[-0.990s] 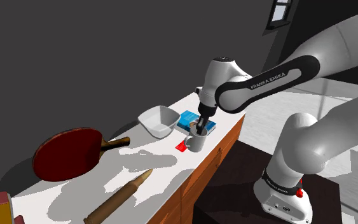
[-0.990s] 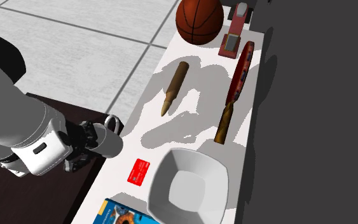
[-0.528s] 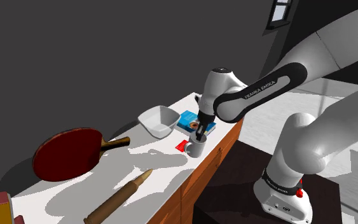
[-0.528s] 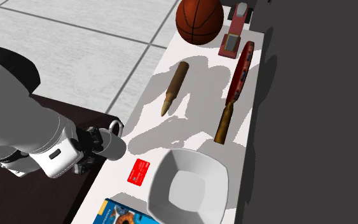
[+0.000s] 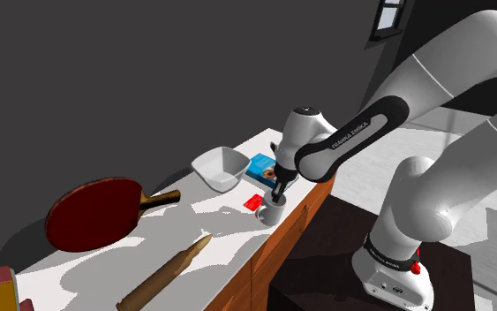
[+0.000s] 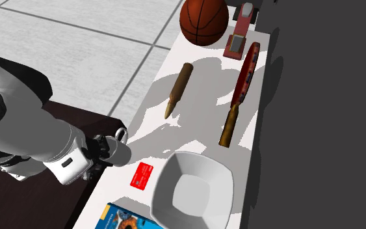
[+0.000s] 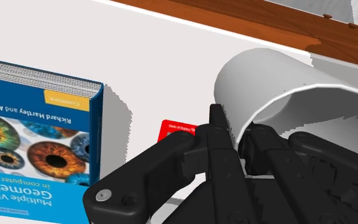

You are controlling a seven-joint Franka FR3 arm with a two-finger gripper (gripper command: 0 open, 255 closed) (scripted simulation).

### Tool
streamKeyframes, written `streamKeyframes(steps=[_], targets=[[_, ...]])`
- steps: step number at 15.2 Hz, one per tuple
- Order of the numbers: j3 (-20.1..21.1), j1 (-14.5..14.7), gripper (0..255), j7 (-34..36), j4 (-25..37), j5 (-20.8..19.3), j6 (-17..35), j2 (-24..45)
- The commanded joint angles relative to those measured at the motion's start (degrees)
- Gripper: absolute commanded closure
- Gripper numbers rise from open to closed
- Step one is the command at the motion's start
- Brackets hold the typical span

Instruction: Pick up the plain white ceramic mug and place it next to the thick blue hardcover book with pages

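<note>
One mug point(image 7: 266, 76) partly behind jaws, book point(image 7: 37, 137) cropped

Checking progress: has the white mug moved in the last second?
Yes. In the second exterior view, the mug has shifted right and down, closer to the red card.

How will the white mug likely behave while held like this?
The claw pinches one wall of the mug at the rim, so it may swing or slip; its surface looks smooth. It looks rigid, so it should not deform. Wide for its height, it should probably stand steady on the counter.
</note>
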Motion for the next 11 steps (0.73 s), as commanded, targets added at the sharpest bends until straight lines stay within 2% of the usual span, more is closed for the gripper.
streamKeyframes(steps=[1,6,7,11], targets=[[-0.02,0.03,255,-0.04,0.0,0.04,0.43,0.4],[-0.02,0.03,255,-0.04,0.0,0.04,0.43,0.4],[-0.02,0.03,0,-0.04,0.0,0.04,0.43,0.4],[-0.02,0.03,0,-0.04,0.0,0.04,0.43,0.4]])
